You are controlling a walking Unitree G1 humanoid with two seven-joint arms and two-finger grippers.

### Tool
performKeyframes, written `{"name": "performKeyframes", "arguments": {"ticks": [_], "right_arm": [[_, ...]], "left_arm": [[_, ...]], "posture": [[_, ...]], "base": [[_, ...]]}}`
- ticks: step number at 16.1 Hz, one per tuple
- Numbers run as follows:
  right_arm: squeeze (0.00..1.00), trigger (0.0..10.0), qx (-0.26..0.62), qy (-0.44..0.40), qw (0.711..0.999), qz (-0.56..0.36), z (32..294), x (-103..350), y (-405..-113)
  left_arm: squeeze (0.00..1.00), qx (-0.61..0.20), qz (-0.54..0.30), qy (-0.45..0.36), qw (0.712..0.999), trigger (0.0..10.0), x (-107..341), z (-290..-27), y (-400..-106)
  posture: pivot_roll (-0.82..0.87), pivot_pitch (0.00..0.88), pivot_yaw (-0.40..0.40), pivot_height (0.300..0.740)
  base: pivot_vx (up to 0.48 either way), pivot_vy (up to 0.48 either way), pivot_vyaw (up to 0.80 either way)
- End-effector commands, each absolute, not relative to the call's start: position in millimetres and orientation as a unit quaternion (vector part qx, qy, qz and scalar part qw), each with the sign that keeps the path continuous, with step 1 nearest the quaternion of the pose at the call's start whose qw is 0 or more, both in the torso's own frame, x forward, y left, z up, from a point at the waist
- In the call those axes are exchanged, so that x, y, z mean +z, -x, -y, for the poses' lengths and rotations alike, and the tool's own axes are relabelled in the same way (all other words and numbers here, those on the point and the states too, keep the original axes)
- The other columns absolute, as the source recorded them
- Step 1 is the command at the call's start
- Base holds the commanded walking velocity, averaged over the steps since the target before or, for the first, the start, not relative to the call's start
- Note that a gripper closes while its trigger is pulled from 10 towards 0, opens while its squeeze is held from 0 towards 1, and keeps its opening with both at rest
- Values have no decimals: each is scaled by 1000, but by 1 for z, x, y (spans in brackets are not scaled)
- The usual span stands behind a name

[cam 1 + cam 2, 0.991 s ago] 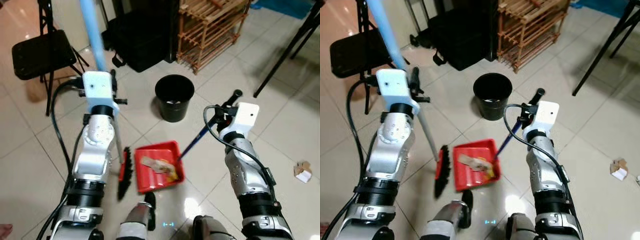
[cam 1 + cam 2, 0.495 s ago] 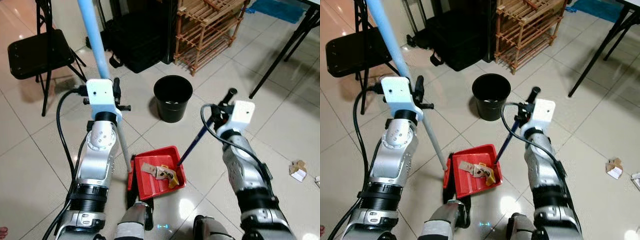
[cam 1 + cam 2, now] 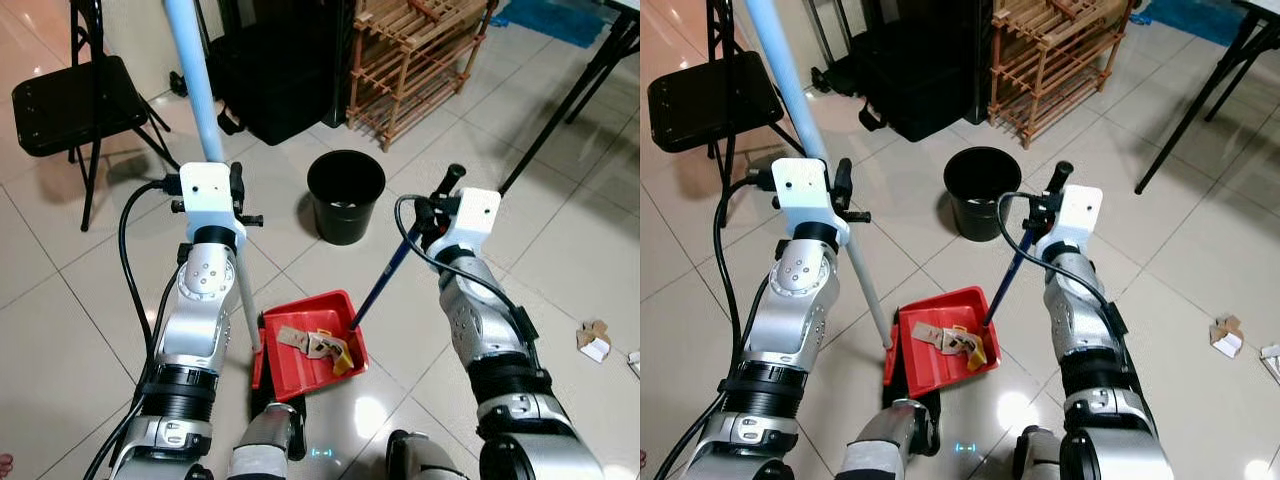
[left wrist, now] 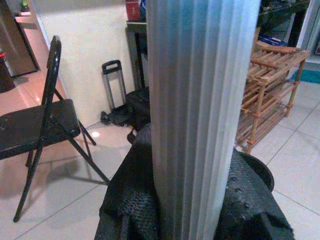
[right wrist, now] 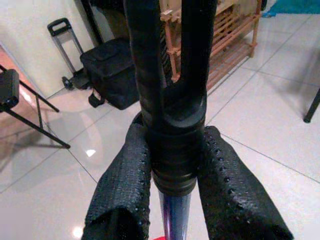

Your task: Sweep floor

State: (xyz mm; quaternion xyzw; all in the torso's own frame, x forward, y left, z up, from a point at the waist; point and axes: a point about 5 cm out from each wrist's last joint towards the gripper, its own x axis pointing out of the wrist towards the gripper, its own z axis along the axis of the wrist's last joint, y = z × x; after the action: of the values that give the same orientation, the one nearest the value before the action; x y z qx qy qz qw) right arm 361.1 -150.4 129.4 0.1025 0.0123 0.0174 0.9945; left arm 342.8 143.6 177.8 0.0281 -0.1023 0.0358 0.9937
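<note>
My right gripper (image 5: 172, 200) is clamped around the black grip of the blue-handled red plastic dustpan (image 3: 305, 350), which rests on the pale tiled floor (image 3: 60, 300) holding paper scraps (image 3: 318, 343). My left gripper (image 4: 192, 210) squeezes the ribbed light-blue broom pole (image 3: 195, 85), just beside the dustpan. A round black bin (image 3: 346, 195) stands beyond the dustpan.

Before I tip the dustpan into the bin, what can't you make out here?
- Broom head: hidden behind the red plastic dustpan and the robot's leg, eye views.
- Contents of the round black bin: too dark, eye views.
- Top of the light blue broom pole: cut off by the upper edge.
- Floor under the left pincer: blocked by the pole, wrist view.
</note>
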Motion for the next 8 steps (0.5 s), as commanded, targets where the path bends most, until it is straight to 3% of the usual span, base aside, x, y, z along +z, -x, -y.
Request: {"name": "performKeyframes", "arguments": {"ticks": [1,8], "right_arm": [[0,10000,20,-124,992,10,151,138,-365],[0,10000,7,-101,994,30,163,148,-374]], "left_arm": [[0,36,128,-29,991,10000,189,-143,-345],[0,39,129,-39,990,10000,189,-146,-343]], "posture": [[69,151,33,740],[71,150,44,740]], "base": [[0,0,0],[0,0,0]]}}
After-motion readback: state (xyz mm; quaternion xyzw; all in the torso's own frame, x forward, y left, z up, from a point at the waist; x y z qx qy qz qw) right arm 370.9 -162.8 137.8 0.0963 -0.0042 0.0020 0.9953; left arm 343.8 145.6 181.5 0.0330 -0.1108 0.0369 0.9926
